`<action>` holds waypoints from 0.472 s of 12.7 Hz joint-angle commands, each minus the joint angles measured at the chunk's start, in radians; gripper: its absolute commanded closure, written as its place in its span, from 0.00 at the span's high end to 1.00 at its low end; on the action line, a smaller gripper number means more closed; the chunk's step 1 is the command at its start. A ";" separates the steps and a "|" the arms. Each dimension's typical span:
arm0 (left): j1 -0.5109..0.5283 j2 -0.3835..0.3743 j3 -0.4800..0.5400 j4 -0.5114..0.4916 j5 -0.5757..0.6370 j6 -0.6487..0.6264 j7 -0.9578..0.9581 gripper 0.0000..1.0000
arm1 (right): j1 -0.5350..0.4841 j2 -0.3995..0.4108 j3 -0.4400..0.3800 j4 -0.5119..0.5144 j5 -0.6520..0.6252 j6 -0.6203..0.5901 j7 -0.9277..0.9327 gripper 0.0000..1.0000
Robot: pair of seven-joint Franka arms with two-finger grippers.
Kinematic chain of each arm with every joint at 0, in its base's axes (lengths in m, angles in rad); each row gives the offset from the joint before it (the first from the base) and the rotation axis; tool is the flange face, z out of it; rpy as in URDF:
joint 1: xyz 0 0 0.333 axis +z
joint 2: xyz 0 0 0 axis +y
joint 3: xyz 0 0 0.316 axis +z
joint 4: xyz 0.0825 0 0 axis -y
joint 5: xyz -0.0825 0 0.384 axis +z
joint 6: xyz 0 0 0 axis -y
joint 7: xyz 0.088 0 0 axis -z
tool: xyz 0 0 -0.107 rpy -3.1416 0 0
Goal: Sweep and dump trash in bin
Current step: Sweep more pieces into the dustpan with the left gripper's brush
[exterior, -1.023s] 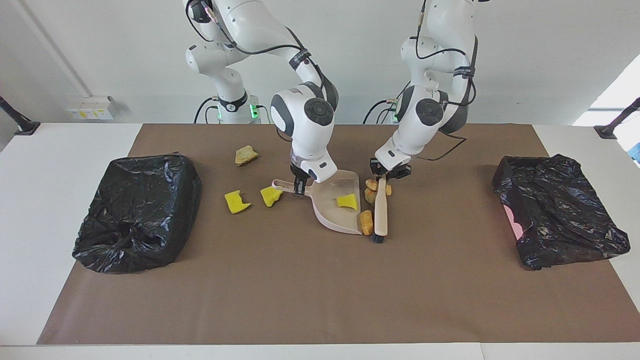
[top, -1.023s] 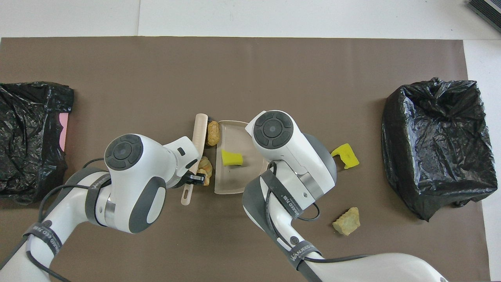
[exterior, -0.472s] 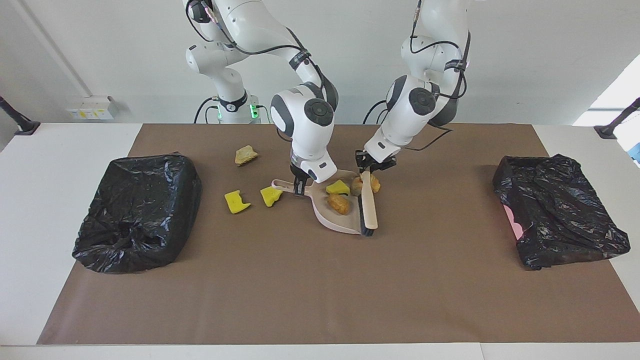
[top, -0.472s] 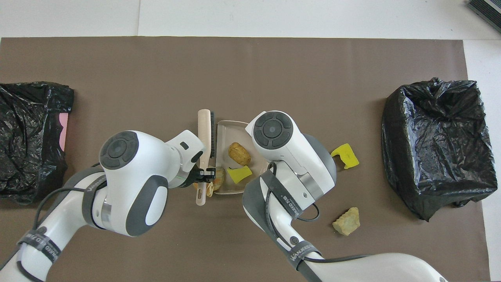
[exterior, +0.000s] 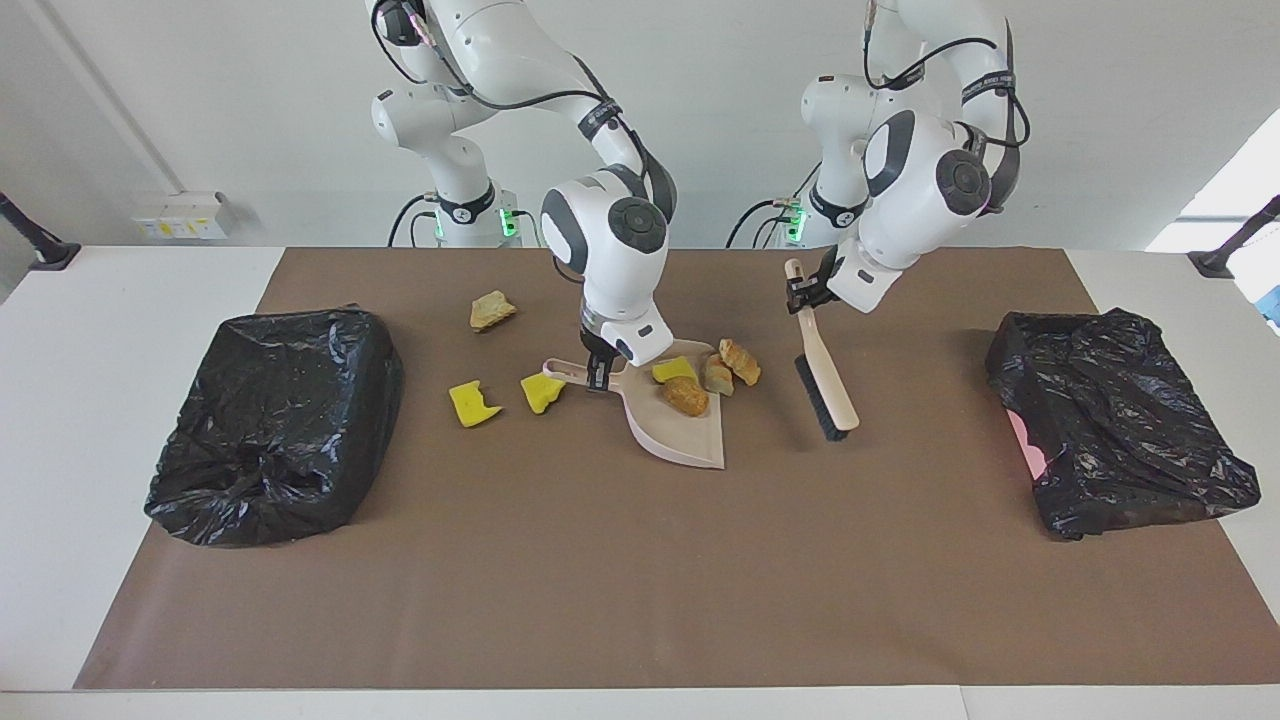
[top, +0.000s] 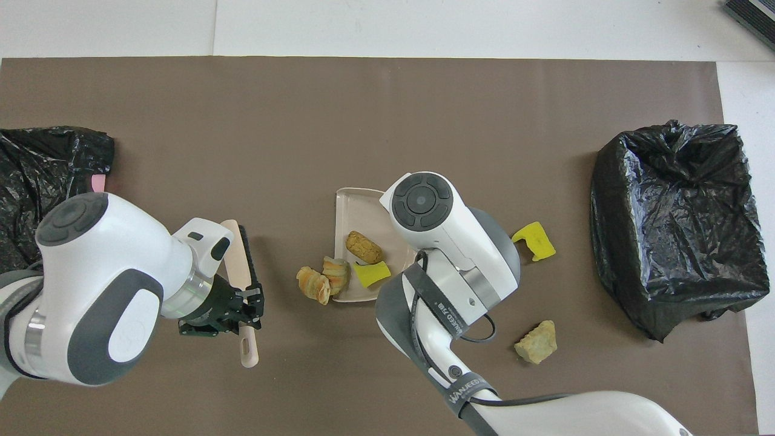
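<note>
Tan lump (exterior: pixel 492 310): rough, angular, bread-like — nearest the robots, alone on the brown mat (exterior: pixel 640 560) toward the right arm's end.
Left gripper (exterior: pixel 800 297): raised over the mat toward the left arm's end of the dustpan, fingers pinched on the brush (exterior: pixel 826 378) handle; the beige brush hangs tilted, its black bristle head lowest and close to the mat — contact not clear.
Right gripper (exterior: pixel 598 372): low at the dustpan (exterior: pixel 675 435) handle, fingers closed on it; its arm bears lettering that seems to read "WANJEED" in the overhead view.
Croissant (exterior: pixel 741 360): ridged, golden, on the mat just off the dustpan's edge, beside a second ridged lump (exterior: pixel 717 375) at that edge.
Dustpan contents: a yellow sponge chunk (exterior: pixel 674 371) and an oval brown lump (exterior: pixel 686 396) on the smooth beige plastic.
Loose sponge: two torn yellow chunks (exterior: pixel 542 392) (exterior: pixel 472 404) on the mat by the handle, toward the right arm's end.
Bins: crinkled glossy black bag-lined bins, one (exterior: pixel 275 425) at the right arm's end, one (exterior: pixel 1120 420) at the left arm's, pink showing at its side.
</note>
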 commanded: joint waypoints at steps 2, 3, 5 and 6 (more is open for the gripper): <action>-0.176 -0.097 -0.008 -0.220 0.015 0.194 -0.133 0.00 | 0.004 -0.034 0.006 -0.040 -0.065 -0.032 -0.105 0.00; -0.208 -0.086 -0.008 -0.231 0.015 0.244 -0.131 0.00 | 0.010 -0.039 0.006 -0.040 -0.075 -0.043 -0.144 0.00; -0.276 -0.063 -0.008 -0.240 0.008 0.307 -0.119 0.00 | 0.017 -0.040 0.006 -0.040 -0.091 -0.060 -0.175 0.00; -0.305 -0.039 -0.010 -0.238 0.008 0.372 -0.110 0.00 | 0.018 -0.042 0.006 -0.042 -0.095 -0.060 -0.175 0.00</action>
